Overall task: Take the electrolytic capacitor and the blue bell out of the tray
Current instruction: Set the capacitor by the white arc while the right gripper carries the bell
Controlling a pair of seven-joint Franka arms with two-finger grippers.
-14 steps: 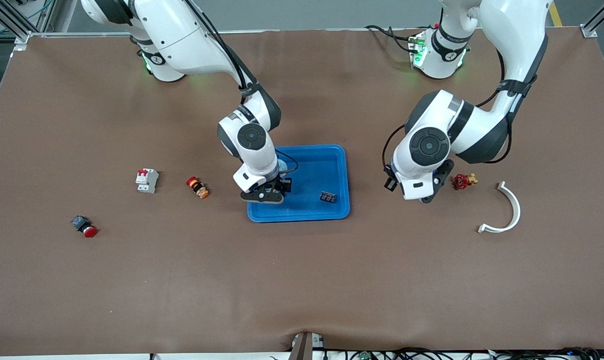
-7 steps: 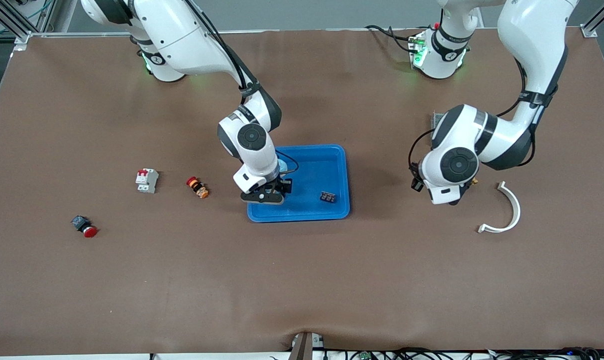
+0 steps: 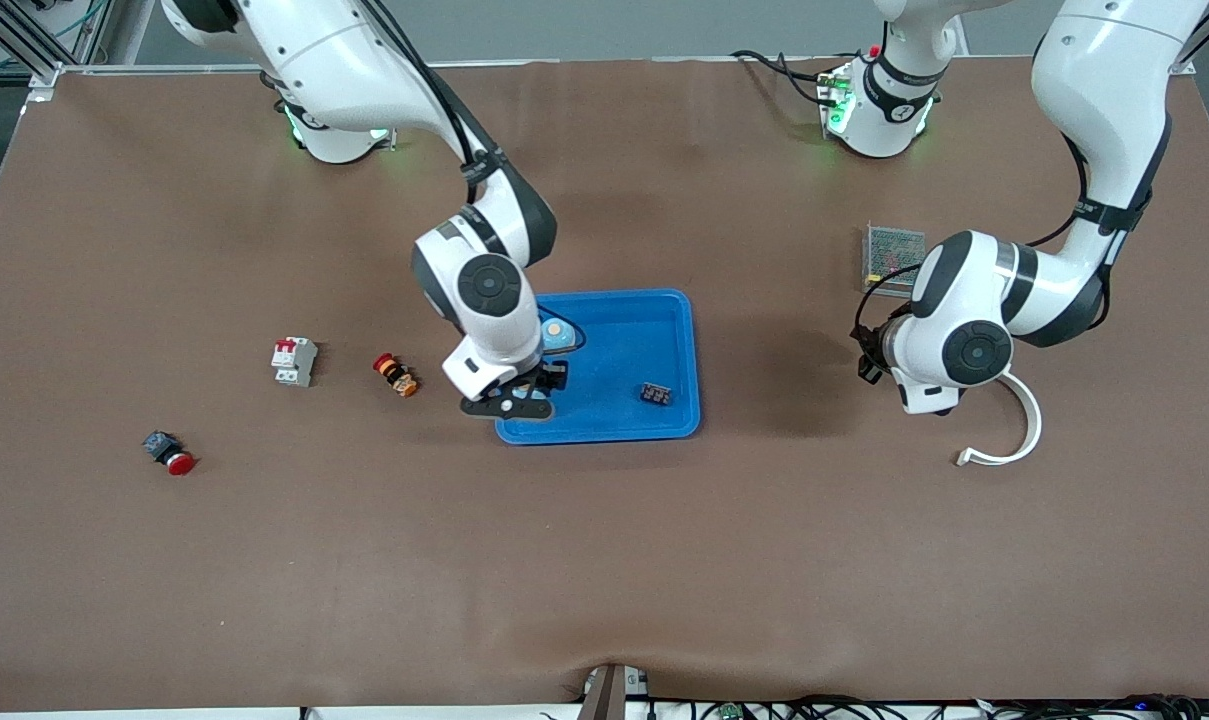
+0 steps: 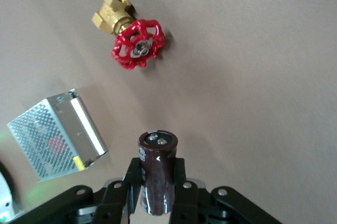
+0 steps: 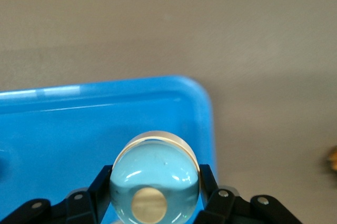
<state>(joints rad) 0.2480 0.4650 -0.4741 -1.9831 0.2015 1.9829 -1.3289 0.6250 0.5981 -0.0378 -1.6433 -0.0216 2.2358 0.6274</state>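
Observation:
The bell point(image 5: 155, 179), a pale blue dome with a tan centre, sits between the fingers of my right gripper point(image 5: 155, 192), which is shut on it. It hangs over the blue tray point(image 3: 679, 360) near the corner at the right arm's end, and in the front view the bell point(image 3: 555, 332) is mostly hidden under the wrist. The capacitor point(image 4: 157, 169), a dark maroon cylinder, stands upright in my left gripper point(image 4: 157, 187), which is shut on it. That gripper is above bare table close to a red-handled brass valve point(image 4: 138, 44). The front view hides the capacitor under the left wrist.
A small black block point(image 3: 656, 393) lies in the tray. A metal mesh box point(image 3: 892, 258) and a white curved piece point(image 3: 1026, 420) flank the left wrist. A white breaker point(image 3: 293, 360), an orange-red button point(image 3: 395, 374) and a red button point(image 3: 169, 453) lie toward the right arm's end.
The left arm carried the capacitor away from the tray toward its own end, covering the valve and uncovering the mesh box. The right gripper shifted slightly toward the right arm's end with the bell.

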